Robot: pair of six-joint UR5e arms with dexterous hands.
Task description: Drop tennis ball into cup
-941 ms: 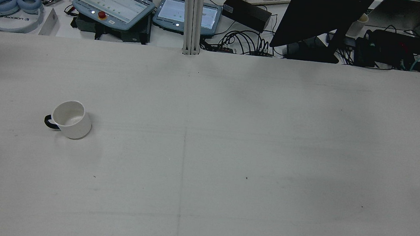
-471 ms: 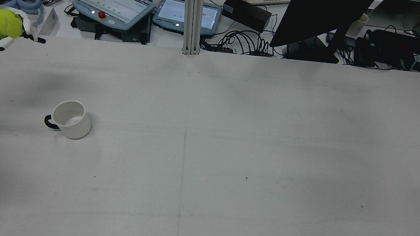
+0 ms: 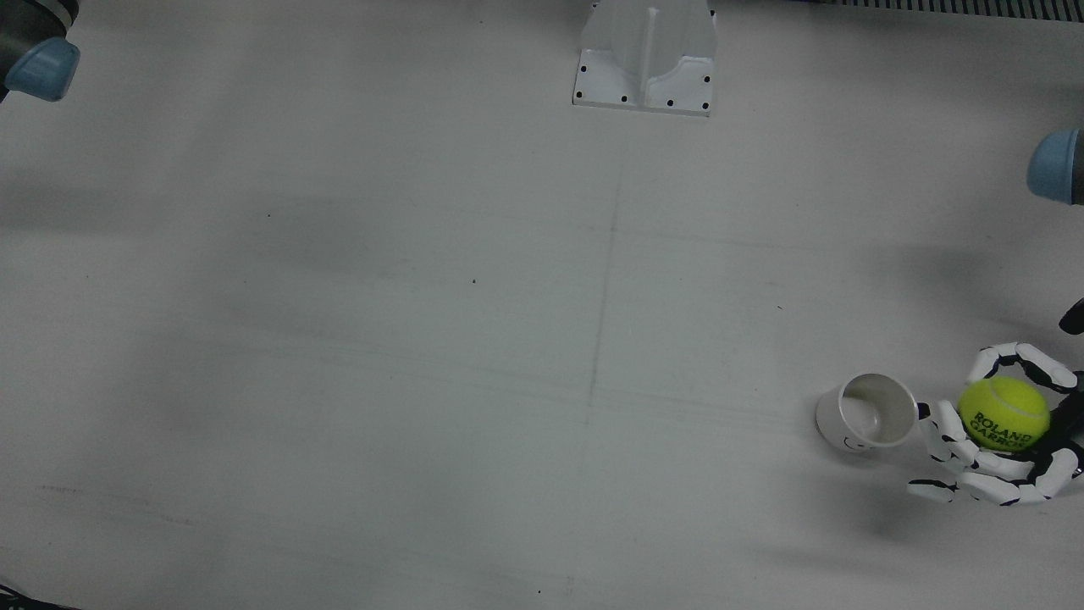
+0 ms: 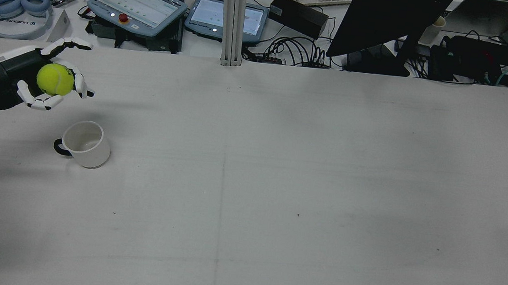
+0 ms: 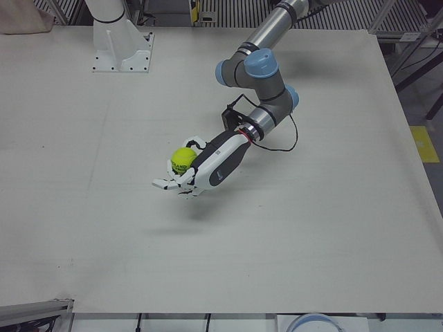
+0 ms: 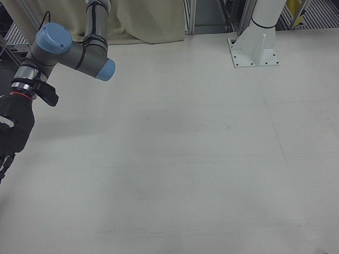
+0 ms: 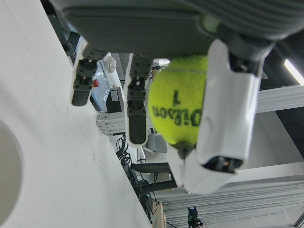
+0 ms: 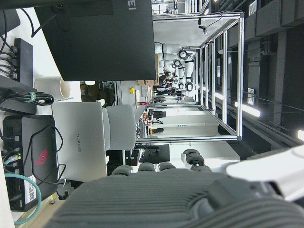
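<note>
A white cup (image 4: 86,143) with a black handle stands upright on the left half of the table; it also shows in the front view (image 3: 868,413). My left hand (image 4: 33,81) is shut on a yellow-green tennis ball (image 4: 54,79) and holds it in the air, just behind and left of the cup. In the front view the ball (image 3: 1003,413) is beside the cup, not over it. The left hand view shows the ball (image 7: 180,99) held between the fingers. In the left-front view the hand (image 5: 208,166) hides the cup. My right hand (image 6: 2,141) is held empty at the table's right end.
A white post base (image 3: 645,55) is bolted at the table's near-side middle. Beyond the far edge are teach pendants (image 4: 138,5), headphones (image 4: 20,10), a dark monitor (image 4: 387,19) and cables.
My left hand, out of view at first, has come in from the left edge with the ball and moved right and down toward the cup. The cup has not moved.
</note>
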